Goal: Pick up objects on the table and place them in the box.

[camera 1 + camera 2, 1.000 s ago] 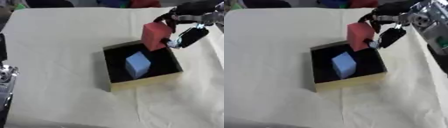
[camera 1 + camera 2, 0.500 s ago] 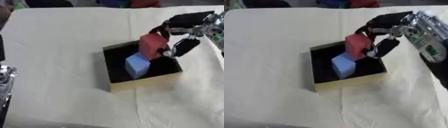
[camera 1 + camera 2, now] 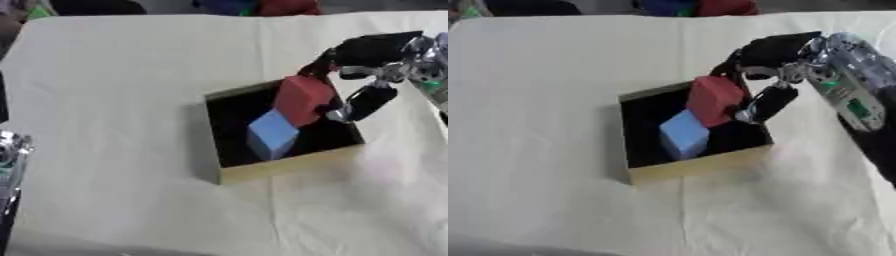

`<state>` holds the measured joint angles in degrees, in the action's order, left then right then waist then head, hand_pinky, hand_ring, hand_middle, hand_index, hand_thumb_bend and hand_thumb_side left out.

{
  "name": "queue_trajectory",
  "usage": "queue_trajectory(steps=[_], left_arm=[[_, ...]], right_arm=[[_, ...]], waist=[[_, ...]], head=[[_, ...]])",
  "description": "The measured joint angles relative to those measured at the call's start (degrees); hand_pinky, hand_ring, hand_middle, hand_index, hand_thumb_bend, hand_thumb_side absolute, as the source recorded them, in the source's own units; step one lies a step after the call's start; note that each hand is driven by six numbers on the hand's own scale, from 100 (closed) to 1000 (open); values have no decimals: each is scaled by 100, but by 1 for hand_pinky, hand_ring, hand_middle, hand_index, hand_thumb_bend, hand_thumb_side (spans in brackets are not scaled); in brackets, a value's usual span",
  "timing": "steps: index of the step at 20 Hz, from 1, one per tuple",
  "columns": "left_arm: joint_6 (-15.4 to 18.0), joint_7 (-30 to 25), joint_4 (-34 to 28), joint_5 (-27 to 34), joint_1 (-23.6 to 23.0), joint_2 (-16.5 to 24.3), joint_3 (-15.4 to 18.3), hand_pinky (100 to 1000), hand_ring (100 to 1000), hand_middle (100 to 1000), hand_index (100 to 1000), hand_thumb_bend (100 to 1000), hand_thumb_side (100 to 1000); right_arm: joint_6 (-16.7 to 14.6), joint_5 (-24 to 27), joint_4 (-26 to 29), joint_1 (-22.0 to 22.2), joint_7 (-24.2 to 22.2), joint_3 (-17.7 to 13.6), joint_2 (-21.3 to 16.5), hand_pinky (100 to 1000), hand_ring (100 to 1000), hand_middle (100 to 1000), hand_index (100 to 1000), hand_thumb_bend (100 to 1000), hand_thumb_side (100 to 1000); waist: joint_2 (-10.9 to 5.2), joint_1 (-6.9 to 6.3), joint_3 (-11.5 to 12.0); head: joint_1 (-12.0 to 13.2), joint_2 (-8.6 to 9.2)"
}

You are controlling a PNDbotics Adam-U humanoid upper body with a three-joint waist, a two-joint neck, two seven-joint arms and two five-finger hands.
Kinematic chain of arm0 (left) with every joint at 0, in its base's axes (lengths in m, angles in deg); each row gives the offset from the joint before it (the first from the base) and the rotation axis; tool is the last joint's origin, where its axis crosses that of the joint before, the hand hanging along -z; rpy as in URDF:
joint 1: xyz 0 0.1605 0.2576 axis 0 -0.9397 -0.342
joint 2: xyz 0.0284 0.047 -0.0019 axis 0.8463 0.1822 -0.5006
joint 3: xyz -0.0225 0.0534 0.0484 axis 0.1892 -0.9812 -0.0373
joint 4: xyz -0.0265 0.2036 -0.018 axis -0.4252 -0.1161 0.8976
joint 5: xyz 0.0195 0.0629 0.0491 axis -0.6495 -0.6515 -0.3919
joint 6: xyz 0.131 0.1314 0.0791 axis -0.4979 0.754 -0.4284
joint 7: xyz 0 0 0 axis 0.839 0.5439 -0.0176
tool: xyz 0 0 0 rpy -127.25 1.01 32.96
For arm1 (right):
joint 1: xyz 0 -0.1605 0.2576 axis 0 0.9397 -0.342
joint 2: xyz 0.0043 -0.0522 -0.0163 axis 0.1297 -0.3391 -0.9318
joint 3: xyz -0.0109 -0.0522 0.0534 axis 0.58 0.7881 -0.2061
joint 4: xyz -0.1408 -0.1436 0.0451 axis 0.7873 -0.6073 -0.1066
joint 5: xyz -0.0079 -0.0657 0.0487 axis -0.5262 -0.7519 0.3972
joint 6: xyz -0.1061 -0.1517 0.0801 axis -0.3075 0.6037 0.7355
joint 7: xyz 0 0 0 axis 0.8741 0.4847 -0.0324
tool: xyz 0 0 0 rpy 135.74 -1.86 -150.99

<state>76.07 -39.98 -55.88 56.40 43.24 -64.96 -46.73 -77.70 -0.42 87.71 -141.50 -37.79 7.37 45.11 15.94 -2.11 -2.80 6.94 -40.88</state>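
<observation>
A red block [image 3: 302, 99] hangs tilted inside the square box [image 3: 289, 164], its lower corner touching the light blue block [image 3: 271, 133] that lies on the box's black floor. My right hand [image 3: 363, 70] reaches in from the right over the box's far right corner, with its fingers and thumb pinching the red block's right side. My left hand shows in neither eye view; only a silver and black part of the left arm [image 3: 7, 165] stands at the lower left edge.
A cream cloth [image 3: 114, 75] covers the whole table, wrinkled around the box. Dark, blue and red things [image 3: 262, 6] lie along the far edge beyond the cloth.
My right hand has carried the red block down and leftward, from above the box's far right corner into the box, onto the blue block.
</observation>
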Motion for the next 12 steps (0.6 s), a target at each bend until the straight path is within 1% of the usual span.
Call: queue_trajectory(steps=[5, 9, 12], left_arm=[[0, 0, 0, 0, 2, 0, 0, 745, 713, 731, 928, 102, 829], [0, 0, 0, 0, 3, 0, 0, 745, 714, 731, 928, 102, 828], [0, 0, 0, 0, 3, 0, 0, 745, 714, 731, 928, 103, 828]], right_arm=[[-114, -138, -46, 1, -66, -40, 0, 775, 837, 783, 962, 387, 645], [-147, -233, -49, 3, -50, -92, 0, 778, 843, 798, 977, 414, 671], [-162, -317, -46, 3, -6, -142, 0, 778, 842, 797, 980, 425, 678]], waist=[[4, 11, 2], [6, 11, 4], [6, 11, 6]], head=[[-235, 19], [-304, 21], [-310, 23]])
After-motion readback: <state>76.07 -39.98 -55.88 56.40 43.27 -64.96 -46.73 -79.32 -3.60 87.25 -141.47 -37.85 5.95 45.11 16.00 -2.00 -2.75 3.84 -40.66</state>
